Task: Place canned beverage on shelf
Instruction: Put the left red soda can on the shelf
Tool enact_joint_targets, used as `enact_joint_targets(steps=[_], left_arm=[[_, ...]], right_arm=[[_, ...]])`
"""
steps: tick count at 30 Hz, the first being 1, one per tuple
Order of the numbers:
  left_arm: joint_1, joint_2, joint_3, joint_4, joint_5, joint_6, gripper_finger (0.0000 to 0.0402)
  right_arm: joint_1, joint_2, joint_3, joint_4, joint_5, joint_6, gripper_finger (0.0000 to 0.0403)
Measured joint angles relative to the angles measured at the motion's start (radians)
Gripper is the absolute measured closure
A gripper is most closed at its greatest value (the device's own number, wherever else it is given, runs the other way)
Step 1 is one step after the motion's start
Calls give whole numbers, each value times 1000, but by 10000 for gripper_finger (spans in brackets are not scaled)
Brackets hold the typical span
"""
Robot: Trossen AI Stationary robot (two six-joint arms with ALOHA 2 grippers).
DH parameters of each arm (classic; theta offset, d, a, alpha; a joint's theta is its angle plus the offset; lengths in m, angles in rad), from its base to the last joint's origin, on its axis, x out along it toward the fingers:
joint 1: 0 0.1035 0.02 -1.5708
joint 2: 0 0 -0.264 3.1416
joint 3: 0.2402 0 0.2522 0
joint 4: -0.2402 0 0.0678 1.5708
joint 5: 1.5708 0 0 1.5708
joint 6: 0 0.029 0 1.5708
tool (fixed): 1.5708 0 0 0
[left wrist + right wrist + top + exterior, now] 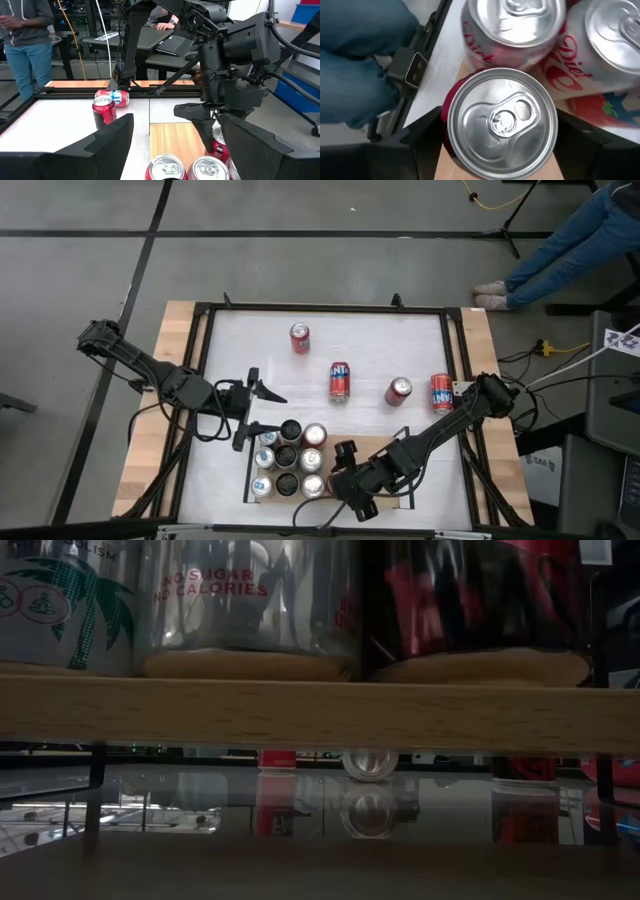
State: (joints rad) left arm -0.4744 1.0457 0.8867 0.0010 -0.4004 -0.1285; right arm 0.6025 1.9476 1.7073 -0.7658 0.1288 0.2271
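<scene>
The shelf (392, 486) is a raised light-wood board with black rails at the table's near edge, and several cans stand on its left part. My right gripper (328, 480) reaches down to the near row, shut on a dark red can (500, 120) with a silver top. Silver cans with red lettering (512, 30) stand just beyond it. My left gripper (261, 410) hovers open by the shelf's far left corner with nothing between its fingers. Red cans lie or stand loose on the white tabletop (340, 382). My right gripper pinches the dark red can between its two fingers, one on each side of the wall (445, 125) just below the top rim. The fingers slant down from above and from the table's right. The can is upright, its base on the shelf board (470, 668).
One red can (300, 337) stands upright at the far middle of the table. Two more (398, 391) (441, 393) are toward the right edge. The shelf's right half (170, 140) is bare wood. A person's legs (570, 240) show beyond the far right corner.
</scene>
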Motion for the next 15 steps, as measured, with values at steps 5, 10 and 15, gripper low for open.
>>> enact_joint_targets(steps=[5,10,15], left_arm=[[0,0,0,0,0,0,108],[0,0,0,0,0,0,108],[0,0,0,0,0,0,108]], right_arm=[[0,0,0,-2,23,107,89],[0,0,0,-3,25,175,86],[0,0,0,-3,23,195,85]])
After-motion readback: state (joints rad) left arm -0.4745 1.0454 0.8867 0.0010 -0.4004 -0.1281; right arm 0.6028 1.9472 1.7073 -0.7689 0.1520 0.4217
